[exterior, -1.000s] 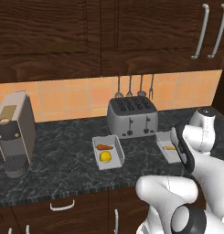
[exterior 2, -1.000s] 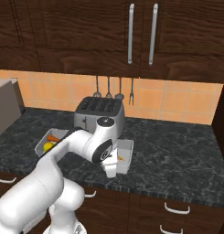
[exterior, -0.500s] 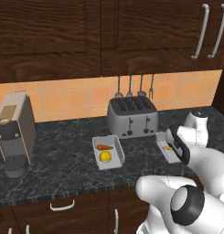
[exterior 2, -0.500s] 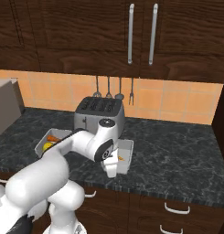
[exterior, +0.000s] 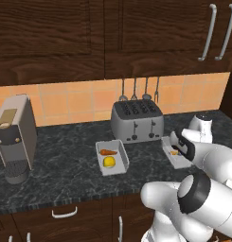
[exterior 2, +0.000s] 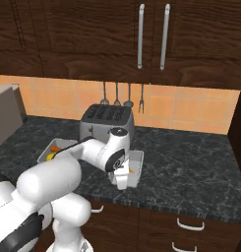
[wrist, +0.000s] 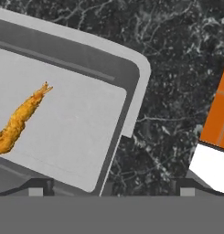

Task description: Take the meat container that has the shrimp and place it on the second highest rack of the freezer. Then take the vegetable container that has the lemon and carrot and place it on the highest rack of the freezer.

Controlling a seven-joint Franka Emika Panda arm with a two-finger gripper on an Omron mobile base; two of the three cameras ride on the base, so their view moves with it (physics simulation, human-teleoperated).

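shrimp (wrist: pixel 19 119) in unlabelled meat container (wrist: pixel 131 77)

orange shrimp (wrist: pixel 19 119) lies in a grey tray (wrist: pixel 131 96) on dark marbled counter (wrist: pixel 177 82)

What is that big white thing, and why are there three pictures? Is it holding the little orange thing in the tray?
The big white thing is a robot arm in a pretend, computer-drawn kitchen. Two pictures come from cameras riding behind the arm, one on its left and one on its right, so they show the same counter from two sides. The third comes from a camera on the robot's hand, looking down.

On the dark counter stands a toaster and a coffee machine. One tray holds a yellow lemon and a carrot. The other tray holds a shrimp, which is your little orange thing.

The gripper is the robot's two-fingered hand. It is open, above the shrimp tray, and holds nothing.
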